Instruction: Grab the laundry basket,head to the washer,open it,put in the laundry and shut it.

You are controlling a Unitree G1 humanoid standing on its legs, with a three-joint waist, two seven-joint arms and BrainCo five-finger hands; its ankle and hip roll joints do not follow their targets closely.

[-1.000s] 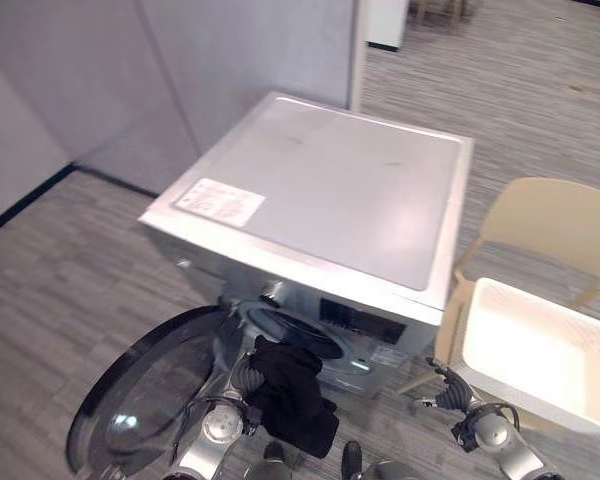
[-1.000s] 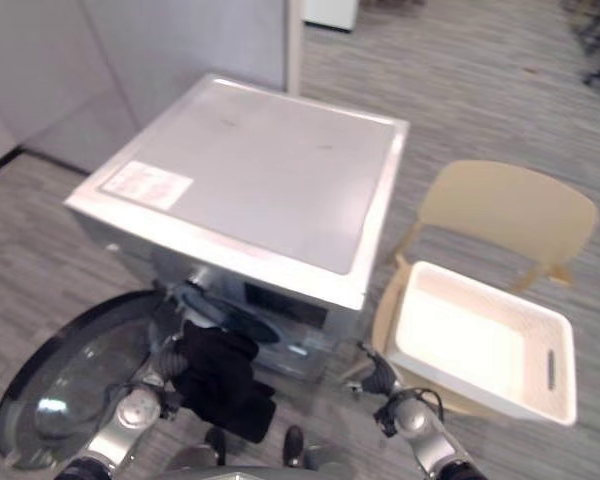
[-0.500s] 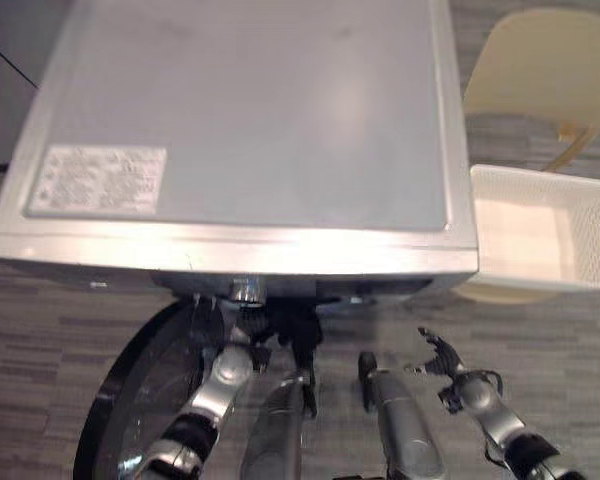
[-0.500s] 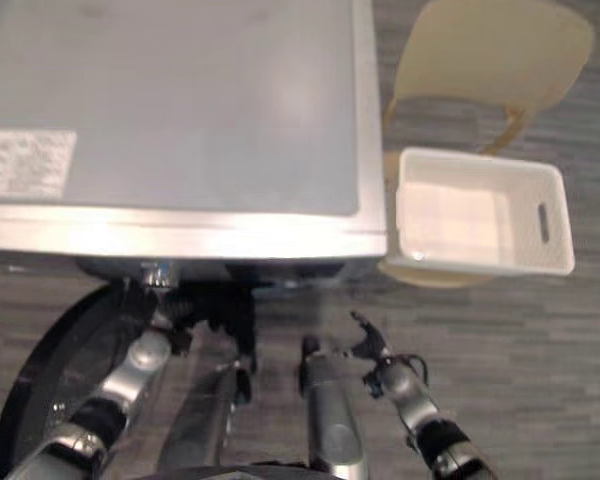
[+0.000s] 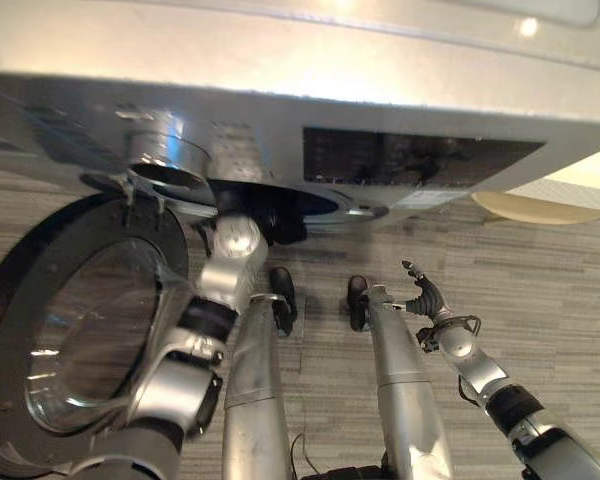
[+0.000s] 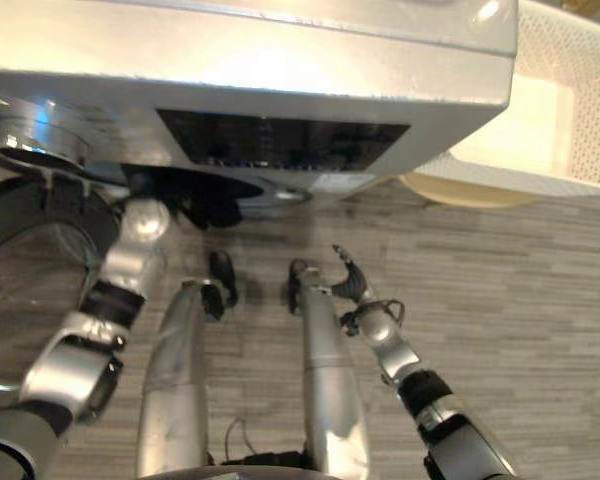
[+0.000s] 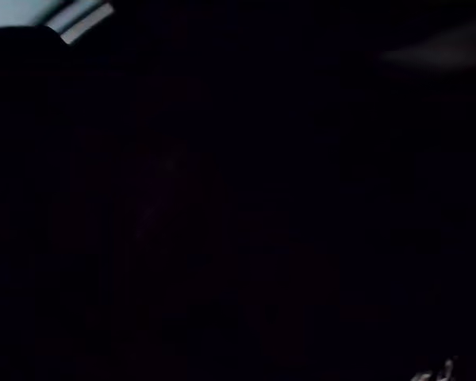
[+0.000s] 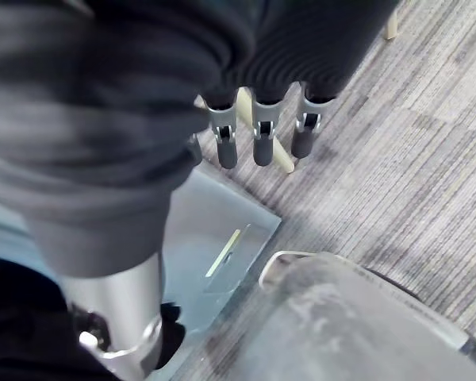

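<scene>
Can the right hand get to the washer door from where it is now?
Probably not directly. The right hand hangs open over the floor, while the washer door stands swung open on the far left, with the left arm reaching into the drum opening between them.

Head pair downward, close over washer (image 5: 310, 70)

Left hand now inside the washer

The left hand (image 5: 265, 218) has carried the dark laundry (image 5: 280, 215) down into the washer (image 5: 310, 60) opening, toward twelve o'clock from where it hung.
</scene>
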